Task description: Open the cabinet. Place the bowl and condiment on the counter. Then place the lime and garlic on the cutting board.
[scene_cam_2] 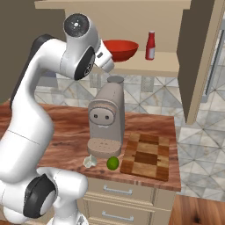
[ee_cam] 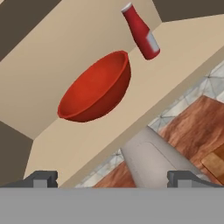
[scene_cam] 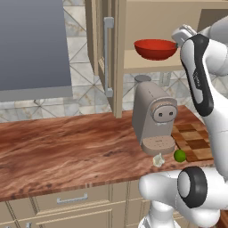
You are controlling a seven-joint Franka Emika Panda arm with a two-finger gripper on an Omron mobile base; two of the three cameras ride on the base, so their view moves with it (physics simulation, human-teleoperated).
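Lining up my claw (ee_cam: 112, 177), jaws wide open w/ nothing held, bowl (ee_cam: 94, 89) just ahead. Looks rigid, glossy, prob slippery; I'd pinch the near rim.

We see the tabletop (scene_cam: 67, 147) from behind, left and right, looking forward and down; our tilted hand view looks closely at the shared bowl (ee_cam: 96, 89).
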